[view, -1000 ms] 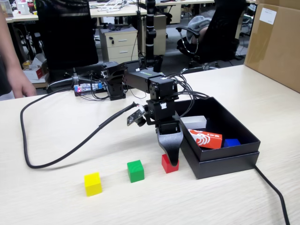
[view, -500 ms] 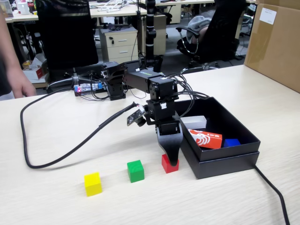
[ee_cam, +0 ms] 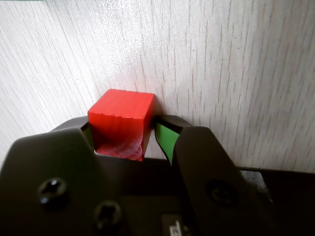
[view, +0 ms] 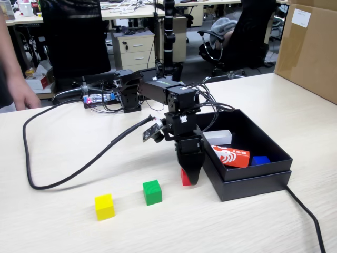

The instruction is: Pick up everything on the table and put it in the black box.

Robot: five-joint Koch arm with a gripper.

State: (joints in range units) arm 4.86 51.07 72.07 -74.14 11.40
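Pincer (view: pixel 190 176) lowered over the red cube (ee_cam: pixel 121 123), just left of the black box (view: pixel 247 182) in the fixed view. In the wrist view its jaws flank the cube closely; the left jaw touches it, while a slim gap shows at the right, so a firm hold cannot be confirmed. The green cube (view: pixel 152 192) and yellow cube (view: pixel 104 206) rest on the surface (view: pixel 63 221), apart, to the left.

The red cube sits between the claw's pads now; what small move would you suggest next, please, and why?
Probably close the claw fully: in the wrist view the red cube touches one pad, with a slight gap at the other, and rests on the table.
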